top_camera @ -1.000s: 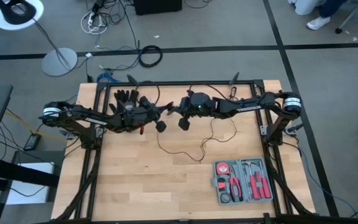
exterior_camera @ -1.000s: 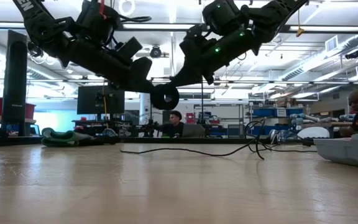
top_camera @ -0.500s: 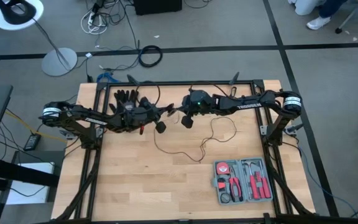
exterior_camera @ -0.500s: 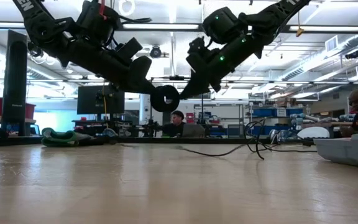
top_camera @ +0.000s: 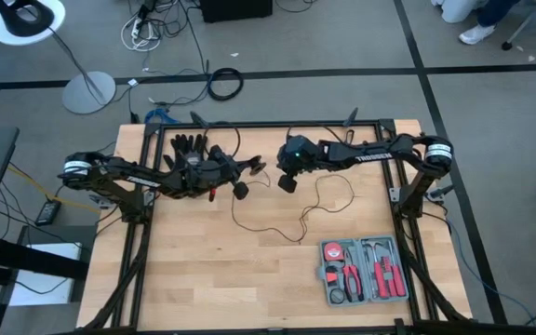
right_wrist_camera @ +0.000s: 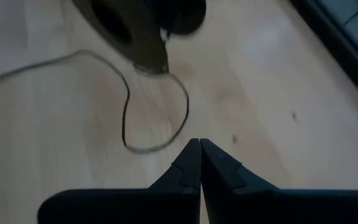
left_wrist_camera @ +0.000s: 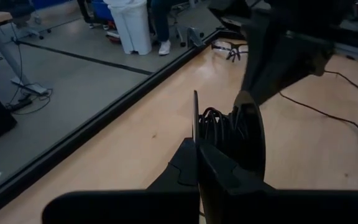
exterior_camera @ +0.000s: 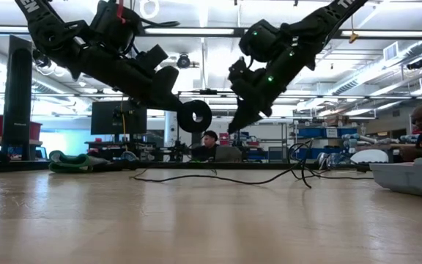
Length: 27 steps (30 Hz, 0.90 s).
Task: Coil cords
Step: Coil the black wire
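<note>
Since a second earlier, the right gripper (top_camera: pixel 288 183) had drawn back from the left gripper (top_camera: pixel 239 189) and tilted downward, fingers pressed together on nothing. The left one clamped the small round black disc (exterior_camera: pixel 195 116) above the wooden table (top_camera: pixel 203 279), probably as a spool; its thin black wire (top_camera: pixel 277 219) trailed loose across the boards.

Left claw (top_camera: pixel 241 189) holds disc (exterior_camera: pixel 195 116) above tabletop (top_camera: pixel 203 270); right claw (top_camera: pixel 288 183) just beside it. Wire (top_camera: pixel 273 226) lies below both; tool case (top_camera: pixel 365 270) well beyond right claw.
</note>
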### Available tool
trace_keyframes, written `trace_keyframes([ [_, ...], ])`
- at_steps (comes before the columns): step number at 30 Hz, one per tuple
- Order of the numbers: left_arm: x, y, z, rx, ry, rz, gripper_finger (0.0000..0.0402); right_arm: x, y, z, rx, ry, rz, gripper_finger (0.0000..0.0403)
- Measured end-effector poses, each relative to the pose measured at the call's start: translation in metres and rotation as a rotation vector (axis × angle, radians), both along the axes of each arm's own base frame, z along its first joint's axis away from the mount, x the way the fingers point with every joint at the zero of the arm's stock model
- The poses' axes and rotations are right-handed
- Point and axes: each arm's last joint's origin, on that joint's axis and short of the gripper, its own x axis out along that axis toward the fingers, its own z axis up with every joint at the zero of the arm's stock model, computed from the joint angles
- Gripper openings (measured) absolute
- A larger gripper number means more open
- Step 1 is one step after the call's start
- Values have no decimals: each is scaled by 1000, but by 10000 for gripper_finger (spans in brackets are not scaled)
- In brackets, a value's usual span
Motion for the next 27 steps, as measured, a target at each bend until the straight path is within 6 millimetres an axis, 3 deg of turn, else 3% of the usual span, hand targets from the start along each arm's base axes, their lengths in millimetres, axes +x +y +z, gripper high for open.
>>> trace_keyframes([
  [4,0,0,2,-15,-18,6,0,-18,4,-3,-2,13,-47,2],
  [8,0,0,2,-15,-17,7,0,-53,13,-8,-1,-39,-130,1],
  [12,0,0,3,-12,-38,8,0,-90,25,-17,4,-227,-161,2],
  [16,2,0,11,2,-119,-4,0,-113,37,-39,14,-476,-164,4],
  [21,4,0,19,15,-201,-5,0,-112,38,-60,-18,-661,-170,2],
  [27,3,2,21,25,-225,42,0,-65,24,-86,-173,-549,-97,12],
])
